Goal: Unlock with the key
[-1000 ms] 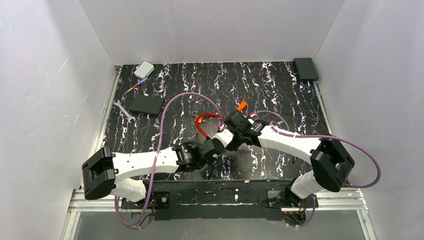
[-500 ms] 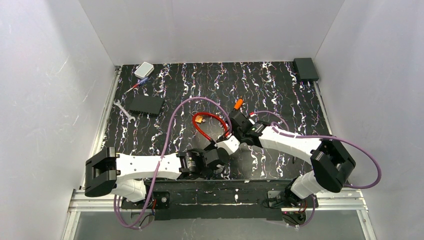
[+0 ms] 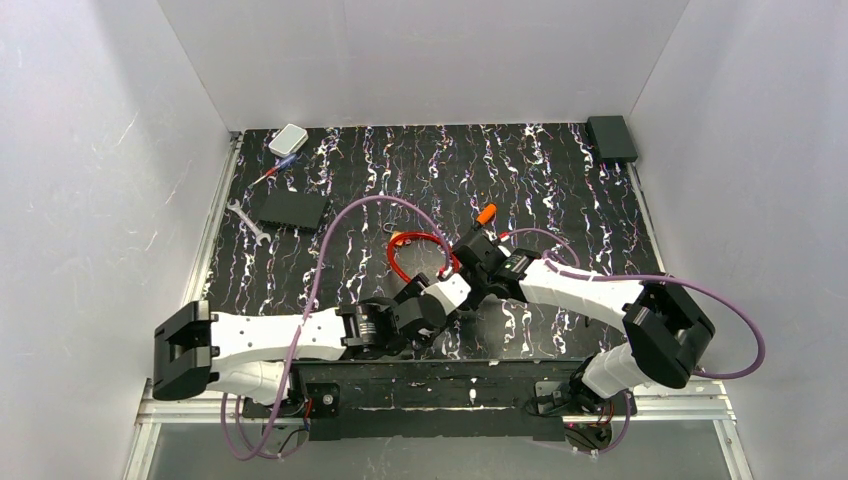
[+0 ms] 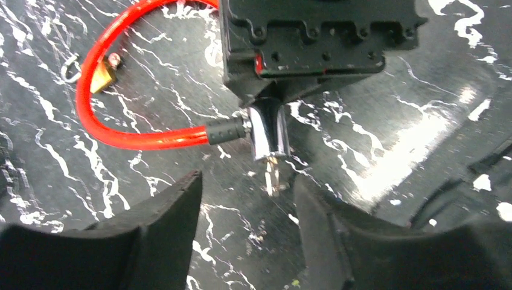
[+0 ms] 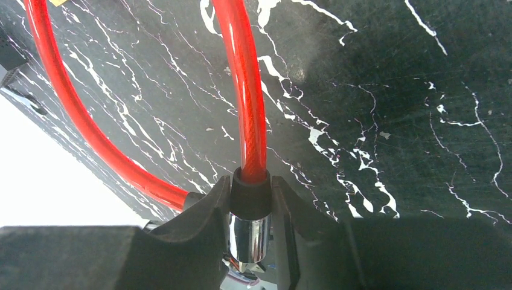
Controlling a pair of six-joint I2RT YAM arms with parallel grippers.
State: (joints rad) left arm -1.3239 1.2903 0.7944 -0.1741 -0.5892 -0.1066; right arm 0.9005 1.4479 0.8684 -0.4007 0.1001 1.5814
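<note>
A red cable lock (image 3: 405, 242) loops over the black marbled table. My right gripper (image 5: 250, 208) is shut on the black collar and chrome barrel (image 5: 249, 238) at its end, with the red cable (image 5: 244, 90) running away from the fingers. My left gripper (image 4: 247, 187) stands open just short of that chrome barrel (image 4: 268, 130), holding nothing. A small pale metal piece (image 4: 275, 175) pokes out of the barrel's near end. In the top view an orange-handled tool shows just beyond my right gripper (image 3: 468, 262). I cannot tell what it rests on.
A small brass padlock (image 4: 102, 75) lies inside the cable loop. At the far left are a silver wrench (image 3: 245, 220), a flat black box (image 3: 290, 209), a white box (image 3: 289, 138) and a screwdriver (image 3: 272, 170). Another black box (image 3: 611, 137) sits far right. White walls enclose the table.
My left gripper has gone from shut to open and drawn back a little from the barrel. The right gripper kept its grip, and the red loop swung slightly.
</note>
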